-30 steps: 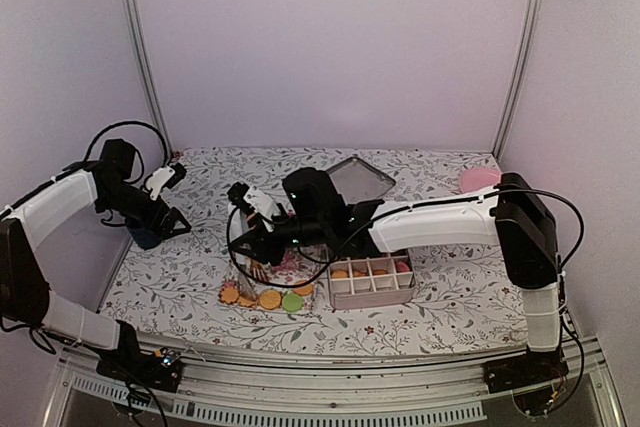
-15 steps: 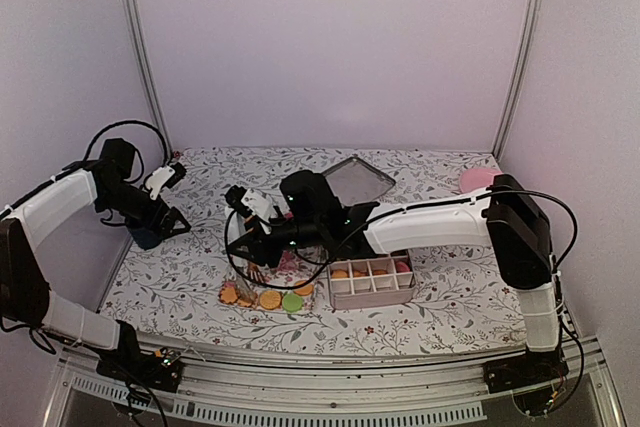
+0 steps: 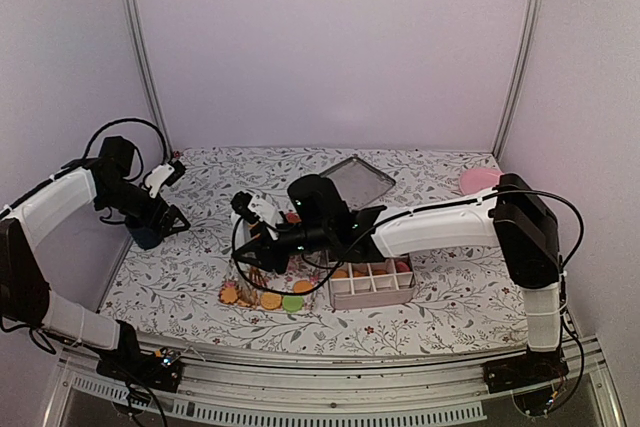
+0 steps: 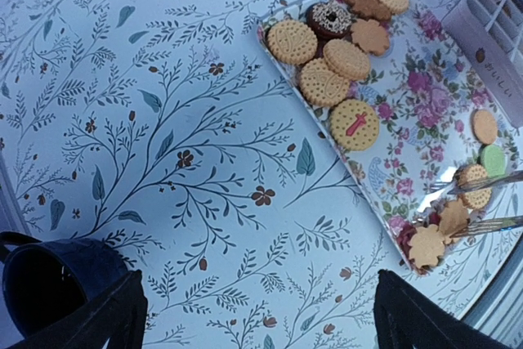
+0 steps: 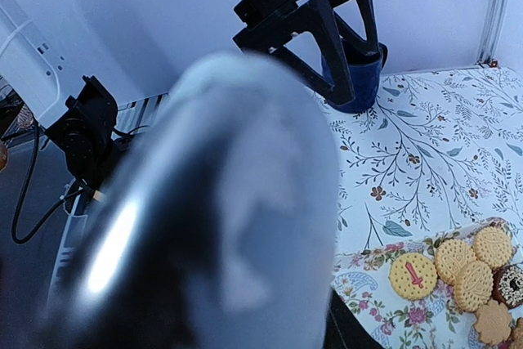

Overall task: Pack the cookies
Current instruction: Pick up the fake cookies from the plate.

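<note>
Cookies lie on a floral tray (image 4: 425, 96): a cluster at its far end (image 4: 327, 63) and several at the near end (image 3: 268, 299), one of them green (image 3: 292, 302). A pink divided box (image 3: 372, 290) beside the tray holds several cookies. My right gripper (image 3: 256, 237) hovers over the tray, shut on metal tongs whose two prongs (image 4: 482, 181) reach around the near-end cookies. The tongs' blurred handle (image 5: 212, 218) fills the right wrist view and hides the jaws. My left gripper (image 4: 261, 320) is open and empty above the tablecloth, left of the tray.
A dark blue cup (image 4: 37, 279) stands under my left gripper at the table's left edge, also in the right wrist view (image 5: 357, 79). A metal tray (image 3: 360, 180) lies at the back and a pink plate (image 3: 478, 179) at the back right.
My right arm shifted slightly left and then back right over the floral tray with the tongs. The left arm has stayed still.
</note>
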